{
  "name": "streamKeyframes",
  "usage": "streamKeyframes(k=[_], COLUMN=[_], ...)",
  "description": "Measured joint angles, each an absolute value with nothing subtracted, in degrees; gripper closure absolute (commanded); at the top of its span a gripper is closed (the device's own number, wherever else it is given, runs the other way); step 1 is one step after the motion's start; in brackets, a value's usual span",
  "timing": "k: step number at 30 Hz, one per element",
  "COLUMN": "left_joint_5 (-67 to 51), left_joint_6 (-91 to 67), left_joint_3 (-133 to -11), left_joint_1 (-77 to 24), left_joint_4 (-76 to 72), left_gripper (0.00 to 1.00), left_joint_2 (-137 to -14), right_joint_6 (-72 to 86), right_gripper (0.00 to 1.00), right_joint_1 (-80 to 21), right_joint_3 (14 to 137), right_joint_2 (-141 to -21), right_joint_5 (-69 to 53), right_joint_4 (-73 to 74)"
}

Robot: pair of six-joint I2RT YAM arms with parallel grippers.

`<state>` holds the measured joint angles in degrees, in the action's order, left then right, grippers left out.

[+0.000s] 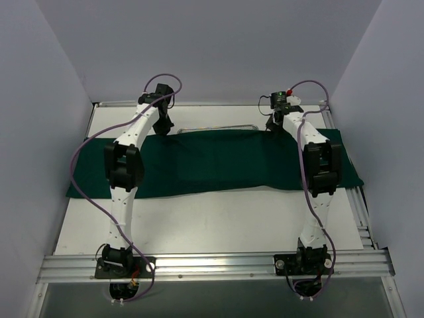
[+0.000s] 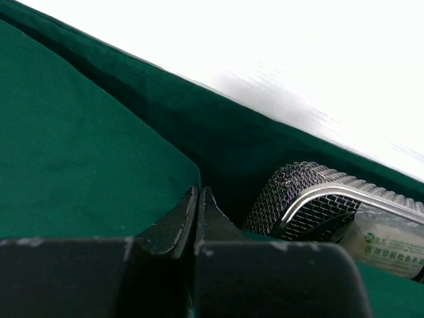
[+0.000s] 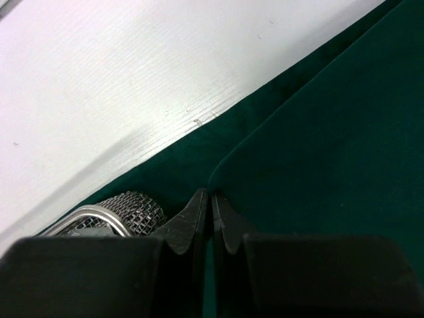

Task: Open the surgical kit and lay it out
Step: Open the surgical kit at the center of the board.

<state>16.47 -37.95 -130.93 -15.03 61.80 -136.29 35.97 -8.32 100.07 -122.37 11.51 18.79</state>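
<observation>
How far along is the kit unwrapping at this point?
Done: the cloth lies spread wide to both sides. In hand: left fingers and right fingers pinch the flap still over the tray. Left: uncover it, lay out contents.

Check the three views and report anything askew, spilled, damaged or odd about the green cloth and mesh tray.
Nothing stands out. The green cloth lies spread out, with no spill or tear visible. The mesh tray peeks from under its far flap. The left tool and right tool are each shut on that flap's edge.
</observation>
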Motion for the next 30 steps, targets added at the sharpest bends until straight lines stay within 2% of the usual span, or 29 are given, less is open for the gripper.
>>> streamKeyframes(k=[21,30], left_joint_5=[18.72,20.43], left_joint_6=[-36.05,-34.81], left_joint_3=[-121.14,-112.92], left_joint_1=[-15.44,-17.34], left_joint_4=[60.97,61.19], left_gripper=[0.98,0.98], left_joint_2=[-124.99,-115.11], right_joint_6=[35.94,36.45], right_gripper=[1.0,1.0], right_joint_1=[-9.28,-9.54], right_joint_3=[90.96,83.26], right_joint_2=[-110.98,-99.35], right_joint_5=[11.99,11.07], right_joint_4=[17.85,18.06])
